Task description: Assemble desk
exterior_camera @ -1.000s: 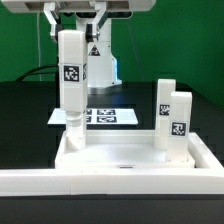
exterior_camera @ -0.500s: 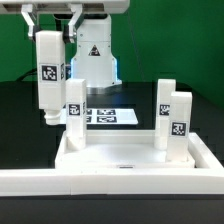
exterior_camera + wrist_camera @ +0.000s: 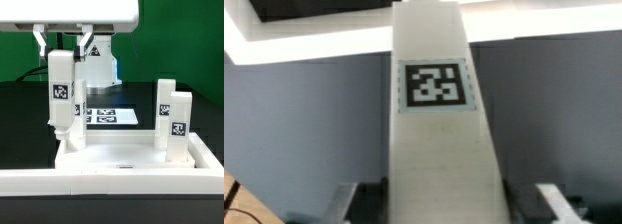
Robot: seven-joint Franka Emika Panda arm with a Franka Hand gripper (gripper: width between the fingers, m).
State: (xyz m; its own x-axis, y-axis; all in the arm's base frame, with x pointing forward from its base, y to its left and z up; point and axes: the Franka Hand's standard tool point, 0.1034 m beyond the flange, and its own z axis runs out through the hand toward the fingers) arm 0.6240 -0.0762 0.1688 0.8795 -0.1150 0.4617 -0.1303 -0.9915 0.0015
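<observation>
- your gripper (image 3: 66, 40) is pinching the top of a desk leg (image 3: 62, 92); in the wrist view the leg (image 3: 438, 120) runs straight out from between the fingers (image 3: 555, 197), tag facing the camera.
- the held leg hangs upright over the corner of the desk top (image 3: 130, 168) toward the exterior view's left, its lower end just above the rim, and apart from it as far as you can tell.
- a second leg (image 3: 75, 112) already stands in the far corner on that side, behind the held one, so that socket looks taken.
- two more legs (image 3: 172, 118) stand at the two corners toward the exterior view's right.
- judged from this, you need the free socket at the near corner on the exterior view's left, so look before you lower.
- keep the leg vertical while you travel; a tilt would jam a round peg on the socket edge.
- give the standing legs room so you don't knock them.
- the marker board (image 3: 108, 116) lies behind the desk top; ignore it.
</observation>
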